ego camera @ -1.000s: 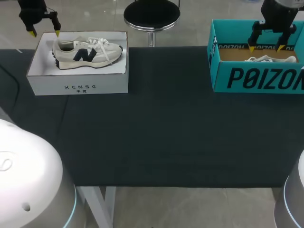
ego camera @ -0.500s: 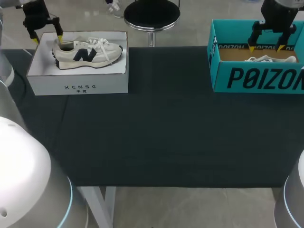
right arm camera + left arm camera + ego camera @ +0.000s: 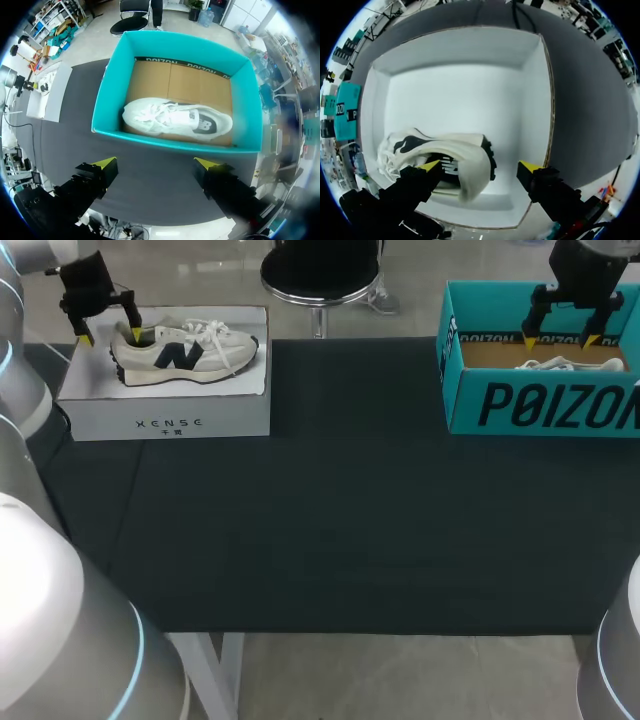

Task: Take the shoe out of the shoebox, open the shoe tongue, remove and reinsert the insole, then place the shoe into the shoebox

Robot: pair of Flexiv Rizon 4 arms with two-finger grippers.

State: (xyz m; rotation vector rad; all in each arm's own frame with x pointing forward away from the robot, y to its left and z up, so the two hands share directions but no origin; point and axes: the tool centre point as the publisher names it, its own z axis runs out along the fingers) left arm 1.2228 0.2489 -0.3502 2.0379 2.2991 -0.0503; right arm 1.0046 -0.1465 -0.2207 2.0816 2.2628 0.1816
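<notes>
- The grey-and-navy shoe (image 3: 185,348) is seen inside the white shoebox (image 3: 165,422) at the table's far left corner.
- No step is judged done: lifting out, opening the tongue, the insole work and the return are all left.
- The left gripper (image 3: 111,337) is held at the heel, fingers apart, heel between them; contact cannot be made out.
- The right gripper (image 3: 559,340) is held spread and empty above a teal shoebox (image 3: 540,405) holding a white shoe (image 3: 177,120).
- The insole is hidden.
</notes>
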